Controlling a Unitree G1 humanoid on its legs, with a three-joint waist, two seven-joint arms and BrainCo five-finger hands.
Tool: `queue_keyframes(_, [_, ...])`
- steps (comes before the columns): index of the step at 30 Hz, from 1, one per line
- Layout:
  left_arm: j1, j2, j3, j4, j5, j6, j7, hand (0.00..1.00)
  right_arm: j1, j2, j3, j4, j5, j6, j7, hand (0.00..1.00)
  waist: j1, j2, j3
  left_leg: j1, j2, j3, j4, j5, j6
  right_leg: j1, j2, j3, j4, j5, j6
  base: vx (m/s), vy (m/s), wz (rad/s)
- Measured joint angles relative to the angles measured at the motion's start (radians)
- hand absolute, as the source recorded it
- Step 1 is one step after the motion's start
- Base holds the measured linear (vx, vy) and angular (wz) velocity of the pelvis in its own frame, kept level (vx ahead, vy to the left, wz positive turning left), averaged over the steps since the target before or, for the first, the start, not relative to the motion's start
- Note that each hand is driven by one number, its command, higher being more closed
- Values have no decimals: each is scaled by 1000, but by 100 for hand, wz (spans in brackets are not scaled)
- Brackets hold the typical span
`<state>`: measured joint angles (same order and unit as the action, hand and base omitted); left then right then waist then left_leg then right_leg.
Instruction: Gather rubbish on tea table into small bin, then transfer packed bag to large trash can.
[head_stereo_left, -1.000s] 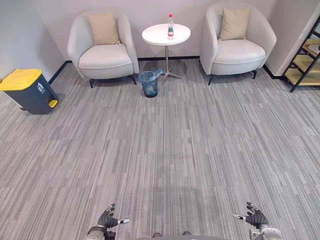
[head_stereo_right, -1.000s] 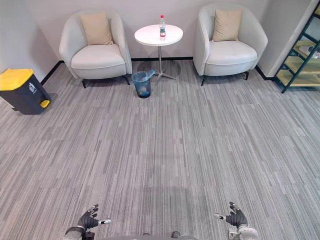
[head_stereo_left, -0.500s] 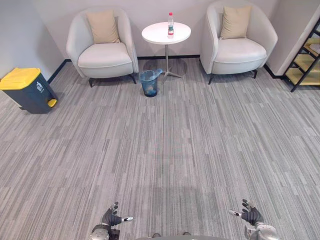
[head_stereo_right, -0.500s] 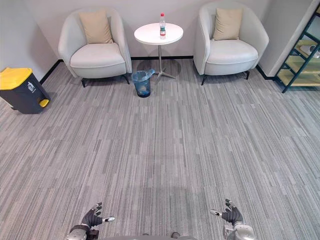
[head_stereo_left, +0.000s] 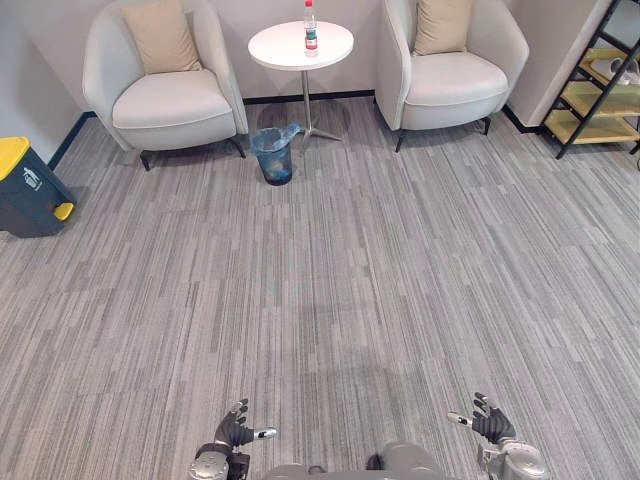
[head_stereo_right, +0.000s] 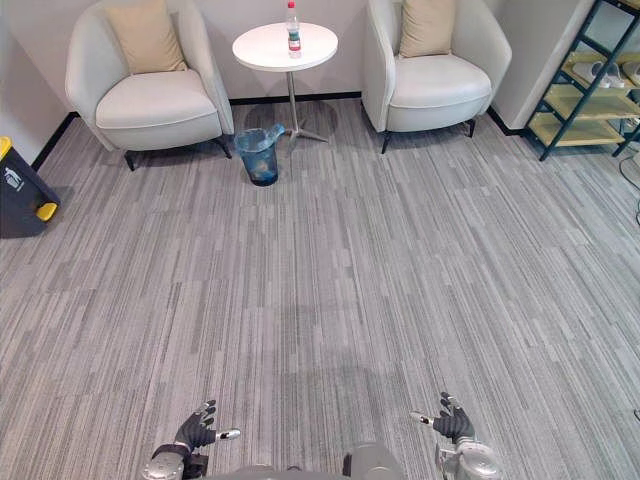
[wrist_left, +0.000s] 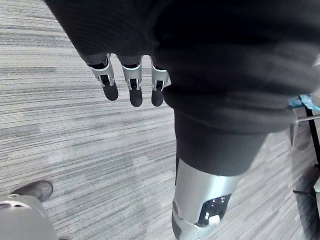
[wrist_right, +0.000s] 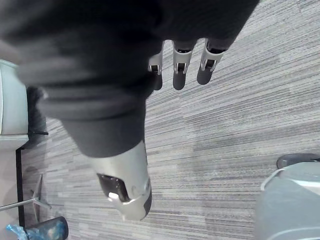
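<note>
Rubbish to be gathered: one bottle (head_stereo_left: 309, 14), clear with a red cap, is seen upright on the middle of the round white tea table (head_stereo_left: 285, 50), at the far wall between the left armchair (head_stereo_left: 165, 100) and the right armchair (head_stereo_left: 450, 75). The small bin (head_stereo_left: 273, 158), lined with a blue bag, is stood on the carpet just near-left of the table's foot. The large trash can (head_stereo_left: 25, 185), dark with a yellow lid, is placed far left by the wall and is cut by the view's left edge. Change over the last second: the whole picture is shifted, table and bin are displaced up and left in it, and more of the shelf unit (head_stereo_left: 600, 90) is exposed at right. This is read as camera motion, not object motion; nothing in the room is judged moved. The left hand (head_stereo_left: 237, 432) and right hand (head_stereo_left: 490, 422) are held low at the near edge as before, fingers spread and relaxed, nothing gripped. The same is confirmed in both wrist views, with bare carpet seen past the fingers. For the task: approach phase only is indicated, no step is done yet. A wide stretch of carpet is left to be crossed before the bottle can be reached. The bottle is judged light and easily tipped, so a steady side grasp is advised.
</note>
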<state>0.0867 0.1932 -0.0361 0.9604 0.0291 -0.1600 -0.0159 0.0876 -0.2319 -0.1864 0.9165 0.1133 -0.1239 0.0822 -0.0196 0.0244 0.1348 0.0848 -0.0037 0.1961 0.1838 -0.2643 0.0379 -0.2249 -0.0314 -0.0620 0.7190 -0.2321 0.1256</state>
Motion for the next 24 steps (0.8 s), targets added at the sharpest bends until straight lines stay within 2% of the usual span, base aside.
queue_keyframes(2, [-13,12,-2,-3,0,2,4,0,-3,2,1,0,-1,3,0,0,-12,-2,17,30,-9,-25,8,-18,10,-55,-31,-36,103,-58,-11,303,-13,44])
queue_keyframes(3, [-28,16,-2,-5,0,3,8,0,-12,-3,1,-2,-1,3,0,0,-20,-2,32,53,-1,-47,4,-26,8,-74,-43,-69,95,-79,-34,277,-36,47])
queue_keyframes(4, [-33,17,-2,-7,0,3,12,0,-17,-6,2,-2,-1,3,0,0,-22,14,42,60,6,-56,0,-28,6,-90,-42,-81,77,-83,-42,349,-83,50])
queue_keyframes(5, [-54,15,-2,-9,-1,3,17,0,-31,-22,7,-4,0,3,-1,0,-28,13,52,86,32,-69,-18,-29,4,-121,-39,-110,-14,-76,-51,312,-109,38])
queue_keyframes(7, [-68,16,-2,-9,-6,3,17,0,-36,-35,9,-17,0,3,-1,0,-31,24,60,106,54,-80,-36,-30,-6,-145,-35,-128,-164,-31,-63,378,-140,36])
queue_keyframes(8, [-68,22,-2,-9,-16,0,17,0,-33,-40,9,-34,2,2,-1,0,-36,10,57,125,52,-86,-43,-43,-43,-144,-39,-125,-294,95,-78,444,-166,24])
queue_keyframes(9, [-67,15,-2,0,-17,1,18,0,-34,-53,8,-35,2,4,-4,0,-37,20,62,156,76,-94,-43,-66,-79,-133,-29,-136,-274,174,-170,453,-178,12])
queue_keyframes(10, [-65,14,-2,3,-17,1,16,0,-40,-54,7,-40,3,4,-10,0,-38,28,58,156,90,-91,-35,-64,-84,-134,-20,-142,-262,154,-174,438,-208,1])
queue_keyframes(11, [-65,14,-2,5,-17,1,16,0,-52,-53,7,-46,3,2,-17,0,-45,30,56,143,105,-99,7,-47,-114,-125,-12,-153,-251,120,-191,398,-234,7])
queue_keyframes(13, [-74,5,2,5,-17,0,17,0,-59,-53,7,-43,3,2,-17,0,-46,36,58,71,129,-115,202,-15,-168,-67,12,-165,-294,97,-209,409,-245,14])
queue_keyframes(14, [-69,-4,9,5,-17,0,18,0,-56,-54,23,-42,3,3,-17,0,-46,42,61,-20,161,-135,437,57,-202,20,37,-174,-367,97,-212,425,-223,11])
queue_keyframes(15, [-64,-8,9,5,-17,1,17,0,-52,-54,36,-43,5,3,-18,0,-46,44,64,-61,185,-144,556,67,-203,73,49,-177,-407,101,-218,498,-233,4])
queue_keyframes(16, [-58,-16,10,3,-17,1,18,0,-33,-50,51,-51,17,2,-18,0,-37,41,66,-129,245,-102,776,64,-198,192,74,-178,-488,106,-230,462,-195,-8])
queue_keyframes(18, [-59,-27,10,-1,-17,2,18,0,-21,-49,48,-71,35,-1,-20,0,-14,29,74,-210,295,-42,874,48,-167,290,87,-157,-561,105,-235,380,-134,-20])
queue_keyframes(19, [-64,-33,18,-4,-17,4,18,0,-32,-48,46,-72,39,-2,-24,0,-12,32,75,-289,302,-15,856,31,-142,338,85,-149,-599,106,-235,324,-56,-19])
queue_keyframes(21, [-69,-36,33,-8,-18,4,22,0,-36,-45,45,-70,44,-1,-30,0,1,32,78,-346,293,20,771,20,-133,363,77,-130,-619,106,-235,302,33,-29])
queue_keyframes(23, [-73,-36,36,-8,-18,4,25,0,-44,-30,37,-71,44,-1,-36,0,12,19,88,-372,232,36,564,22,-129,397,49,-118,-643,101,-226,296,119,-28])
queue_keyframes(24, [-74,-37,36,-8,-18,4,25,0,-40,-25,36,-71,44,-2,-37,0,14,10,93,-372,176,32,386,34,-140,419,26,-112,-655,89,-206,254,125,-10])
